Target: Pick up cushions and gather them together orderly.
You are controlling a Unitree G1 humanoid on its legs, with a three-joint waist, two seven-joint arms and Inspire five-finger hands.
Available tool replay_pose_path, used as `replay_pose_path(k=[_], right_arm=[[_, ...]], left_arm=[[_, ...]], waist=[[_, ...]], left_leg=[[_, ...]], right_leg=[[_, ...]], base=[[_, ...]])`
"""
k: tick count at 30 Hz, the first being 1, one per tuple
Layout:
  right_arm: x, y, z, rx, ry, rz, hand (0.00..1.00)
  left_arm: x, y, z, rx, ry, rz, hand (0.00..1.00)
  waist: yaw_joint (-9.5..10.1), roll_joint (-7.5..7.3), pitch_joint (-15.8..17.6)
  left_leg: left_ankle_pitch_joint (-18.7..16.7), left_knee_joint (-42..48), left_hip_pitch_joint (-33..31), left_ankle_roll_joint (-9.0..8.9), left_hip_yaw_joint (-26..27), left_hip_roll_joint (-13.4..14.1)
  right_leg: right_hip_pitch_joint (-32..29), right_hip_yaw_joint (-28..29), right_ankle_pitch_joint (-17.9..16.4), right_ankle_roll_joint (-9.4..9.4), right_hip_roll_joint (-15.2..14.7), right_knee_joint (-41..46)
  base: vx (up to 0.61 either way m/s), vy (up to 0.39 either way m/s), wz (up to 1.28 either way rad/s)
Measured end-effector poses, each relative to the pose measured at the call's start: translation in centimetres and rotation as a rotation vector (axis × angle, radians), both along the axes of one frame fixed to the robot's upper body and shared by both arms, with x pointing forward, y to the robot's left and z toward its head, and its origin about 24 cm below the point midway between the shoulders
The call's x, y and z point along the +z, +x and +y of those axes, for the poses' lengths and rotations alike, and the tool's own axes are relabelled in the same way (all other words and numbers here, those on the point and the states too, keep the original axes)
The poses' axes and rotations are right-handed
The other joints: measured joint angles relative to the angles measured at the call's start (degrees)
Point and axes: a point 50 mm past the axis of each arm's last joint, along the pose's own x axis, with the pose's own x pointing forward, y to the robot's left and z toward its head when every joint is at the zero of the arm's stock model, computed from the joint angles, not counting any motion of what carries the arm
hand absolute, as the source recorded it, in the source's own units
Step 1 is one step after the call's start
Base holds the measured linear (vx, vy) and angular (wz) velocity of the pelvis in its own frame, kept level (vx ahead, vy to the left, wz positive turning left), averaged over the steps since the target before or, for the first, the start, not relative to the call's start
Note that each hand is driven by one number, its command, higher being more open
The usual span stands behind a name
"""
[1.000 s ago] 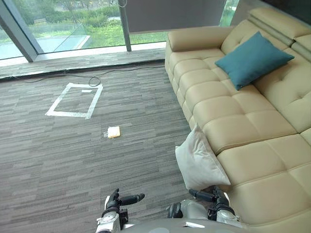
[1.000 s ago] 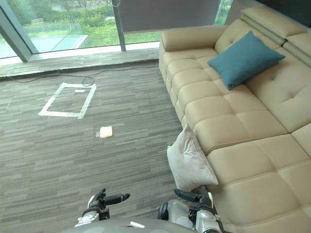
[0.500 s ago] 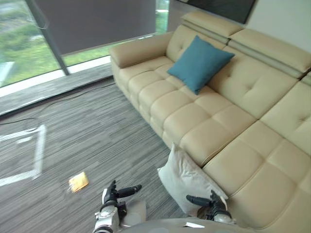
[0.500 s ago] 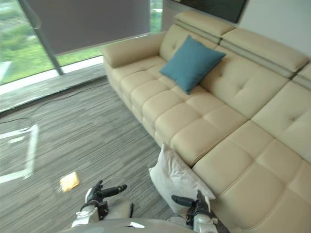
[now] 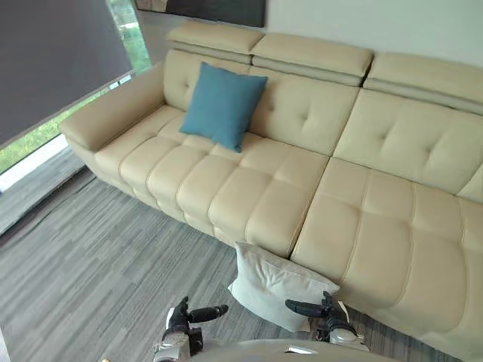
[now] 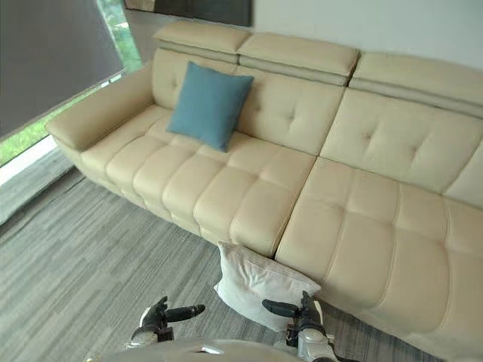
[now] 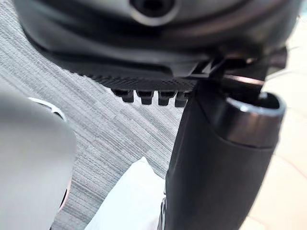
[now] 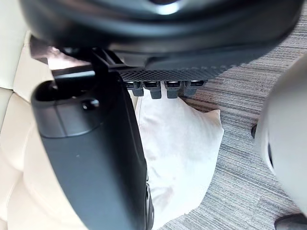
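Note:
A teal cushion leans upright against the backrest at the left end of the long beige sofa. On the carpet lies a white cushion, propped against the sofa's front edge near its middle. My left hand hovers low just left of the white cushion, open and holding nothing. My right hand hangs right beside that cushion's near corner, open as well. The white cushion shows past the right hand's fingers in the right wrist view, and a corner of it appears in the left wrist view.
Grey striped carpet stretches out to the left of the sofa. A window with a dark blind stands at far left. A dark picture hangs on the wall above the sofa.
The camera has swung right, so the sofa now spans the view and the taped square and yellow item on the floor have left it. Both hands have sunk a little and turned, still open.

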Motion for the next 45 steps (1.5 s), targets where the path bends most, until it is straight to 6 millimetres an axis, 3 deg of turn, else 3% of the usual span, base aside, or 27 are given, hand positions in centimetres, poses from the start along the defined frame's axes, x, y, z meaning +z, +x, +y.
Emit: replay_pose_path(k=[4, 5, 6, 7, 9, 10, 11, 13, 15, 19, 24, 27, 29, 30, 32, 34, 36, 38, 39, 40, 42, 44, 45], right_arm=[[0.0, -0.6, -0.5, -0.031, -0.013, 0.005, 1.00], [0.0, -0.5, -0.6, -0.032, -0.017, 0.003, 1.00], [0.1, -0.1, -0.6, -0.033, -0.022, -0.004, 1.00], [0.2, 0.1, -0.5, -0.033, -0.022, -0.007, 1.00], [0.1, 0.0, -0.6, -0.034, -0.024, 0.000, 1.00], [0.3, 0.0, -1.2, -0.031, -0.040, -0.004, 1.00], [0.3, 0.1, -1.1, -0.030, -0.038, -0.006, 1.00], [0.0, -0.2, 0.2, -0.029, -0.006, 0.006, 1.00], [0.1, -0.2, 0.4, -0.027, 0.000, 0.001, 1.00], [0.1, -0.4, 0.1, -0.023, -0.010, 0.005, 1.00], [0.1, -0.6, -0.6, -0.038, -0.035, 0.013, 1.00], [0.2, -0.5, -1.1, -0.086, -0.033, 0.005, 1.00], [0.4, 0.5, -1.2, -0.094, -0.035, -0.021, 1.00], [0.9, 2.1, -1.4, -0.123, -0.029, -0.065, 1.00], [1.2, 3.1, -1.3, -0.138, -0.019, -0.092, 1.00], [2.6, 6.3, -1.5, -0.171, -0.019, -0.187, 1.00], [3.4, 7.8, -1.8, -0.198, -0.018, -0.235, 1.00], [5.6, 11.4, -2.5, -0.202, -0.029, -0.350, 1.00], [5.6, 11.4, -2.5, -0.202, -0.029, -0.350, 1.00], [6.9, 13.5, -2.5, -0.203, -0.029, -0.409, 1.00], [8.1, 15.1, -2.3, -0.204, -0.028, -0.458, 1.00], [10.5, 18.1, -1.4, -0.191, -0.014, -0.549, 1.00], [10.8, 18.5, -1.2, -0.184, -0.014, -0.560, 1.00]], left_arm=[[0.4, 0.6, 0.3, 0.061, -0.003, -0.047, 1.00], [0.5, 0.8, 0.3, 0.060, 0.001, -0.062, 1.00], [0.7, 1.3, 0.2, 0.056, 0.001, -0.083, 1.00], [0.9, 1.6, 0.2, 0.053, 0.002, -0.100, 1.00], [1.0, 1.7, 0.1, 0.049, 0.003, -0.107, 1.00], [0.9, 1.6, -0.4, 0.045, -0.007, -0.104, 1.00], [1.0, 1.8, -0.1, 0.059, -0.009, -0.109, 1.00], [1.0, 2.0, 1.1, 0.041, 0.025, -0.100, 1.00], [1.0, 2.1, 1.3, 0.032, 0.029, -0.094, 1.00], [0.9, 1.8, 0.9, 0.013, 0.025, -0.080, 1.00], [0.6, 1.4, 0.4, 0.029, 0.020, -0.063, 1.00], [0.8, 1.7, 0.6, 0.043, 0.023, -0.074, 1.00], [1.3, 3.0, 0.8, 0.055, 0.028, -0.117, 1.00], [2.1, 4.9, 1.0, 0.066, 0.041, -0.174, 1.00], [2.5, 5.8, 1.2, 0.082, 0.046, -0.203, 1.00], [4.1, 8.8, 1.9, 0.103, 0.064, -0.294, 1.00], [5.1, 10.3, 2.0, 0.122, 0.061, -0.347, 1.00], [7.8, 14.1, 2.5, 0.147, 0.075, -0.472, 1.00], [7.8, 14.1, 2.5, 0.147, 0.075, -0.472, 1.00], [9.3, 15.9, 3.0, 0.167, 0.080, -0.535, 1.00], [10.8, 17.5, 3.3, 0.180, 0.089, -0.586, 1.00], [13.6, 20.2, 3.6, 0.173, 0.106, -0.678, 1.00], [13.9, 20.5, 3.6, 0.174, 0.108, -0.686, 1.00]], waist=[[0.56, 0.33, 1.6], [0.91, 0.41, 1.8], [1.21, 0.48, 2.7], [1.32, 0.18, 3.5], [1.35, 0.24, 3.9], [1.37, 2.00, 3.5], [1.62, 1.74, 3.8], [1.15, -1.51, 3.6], [1.24, -2.03, 3.5], [1.29, -1.66, 2.9], [1.35, 0.08, 2.5], [1.51, -0.10, 3.2], [1.50, -0.39, 4.7], [1.66, -0.43, 7.9], [1.73, -0.99, 9.4], [2.16, -2.00, 14.2], [2.16, -2.12, 15.3], [2.17, -2.14, 18.5], [2.17, -2.14, 18.5], [2.15, -2.08, 20.1], [2.00, -2.02, 20.8], [1.75, -2.04, 22.3], [1.75, -2.11, 22.4]], left_leg=[[1.4, 27.2, -10.6, -0.24, -2.2, 4.9], [-1.6, 28.9, -12.2, -0.22, -3.5, 4.7], [-6.3, 28.5, -14.7, -0.04, -6.8, 2.9], [-7.7, 25.2, -16.1, 0.02, -10.0, 1.0], [-6.9, 17.3, -16.6, 0.13, -16.0, -1.2], [-1.9, 10.0, -16.3, -0.63, -20.8, -1.2], [-1.8, 11.5, -16.2, -0.35, -19.8, -1.3], [-2.0, 9.8, -14.7, 0.61, -16.6, -2.5], [-2.2, 9.5, -14.2, 1.07, -15.3, -3.0], [-2.0, 7.1, -11.8, 1.58, -12.8, -3.9], [-1.8, 7.2, -11.1, 1.33, -13.1, -2.8], [-1.8, 8.3, -12.3, 1.31, -14.2, -2.7], [-1.8, 12.4, -17.2, 1.29, -15.6, -2.6], [-2.2, 17.4, -23.2, 0.77, -17.0, -2.2], [-2.5, 19.6, -26.2, 0.71, -17.2, -2.0], [-4.0, 25.5, -33.3, 0.32, -17.6, -1.6], [-4.3, 27.8, -37.5, 0.41, -17.7, -1.5], [-5.0, 31.4, -45.0, 0.28, -17.8, -1.6], [-5.0, 31.4, -45.0, 0.28, -17.8, -1.6], [-4.7, 33.0, -48.8, 0.52, -17.8, -1.7], [-4.2, 34.1, -52.3, 1.10, -17.8, -1.9], [-2.4, 35.0, -58.0, 1.32, -18.4, -2.3], [-2.2, 35.0, -58.7, 1.35, -18.4, -2.3]], right_leg=[[4.4, 3.7, 0.3, -0.87, 2.1, -3.4], [4.5, 5.5, 0.3, -0.99, 2.2, -3.8], [4.3, 8.9, 0.3, -1.02, 2.0, -3.8], [4.2, 11.0, 0.3, -1.00, 1.5, -3.5], [3.9, 13.3, 0.0, -0.57, 1.3, -2.9], [3.4, 15.0, -1.1, 1.08, 2.8, -2.4], [3.3, 16.5, -2.3, 2.14, 2.7, -1.8], [2.0, 18.8, -2.6, 2.42, 0.6, -0.9], [1.8, 19.8, -2.6, 2.42, 0.0, -0.8], [1.3, 21.4, -3.1, 3.29, -1.4, 0.4], [1.1, 20.6, -3.4, 3.50, -0.3, 2.4], [-0.6, 19.6, -4.3, 3.60, -0.1, 5.5], [-5.5, 18.9, -5.3, 3.24, 0.3, 10.9], [-12.1, 18.3, -6.3, 3.17, 0.8, 17.7], [-15.5, 18.4, -6.8, 3.11, 0.9, 21.0], [-23.2, 18.4, -8.7, 3.20, 1.2, 28.4], [-27.4, 18.4, -9.2, 3.28, 1.3, 31.1], [-34.7, 18.6, -11.0, 3.18, 1.3, 34.1], [-34.7, 18.6, -11.0, 3.18, 1.3, 34.1], [-38.1, 18.5, -12.0, 3.46, 1.1, 35.0], [-41.9, 18.7, -12.1, 3.56, 1.0, 36.7], [-48.0, 18.6, -11.4, 3.77, 0.7, 39.2], [-48.7, 18.6, -11.3, 3.75, 0.7, 39.4]], base=[[0.05, -0.034, -0.40], [0.04, 0.111, -1.15], [0.04, 0.147, -1.26], [0.06, 0.202, -1.23], [0.06, 0.199, -0.96], [0.06, 0.174, -0.95], [0.08, 0.255, -0.85], [0.06, 0.188, -0.61], [0.07, 0.143, -0.39], [0.07, 0.051, -0.25], [0.07, -0.053, 0.00], [0.02, -0.081, 0.18], [-0.11, -0.094, 0.24], [-0.16, -0.076, 0.20], [-0.14, -0.050, 0.06], [-0.25, -0.046, -0.09], [-0.24, -0.028, -0.09], [-0.30, 0.004, -0.13], [-0.33, 0.061, -0.13], [-0.31, 0.081, -0.11], [-0.23, 0.063, -0.02], [-0.19, 0.048, 0.14], [-0.09, 0.031, 0.05]])
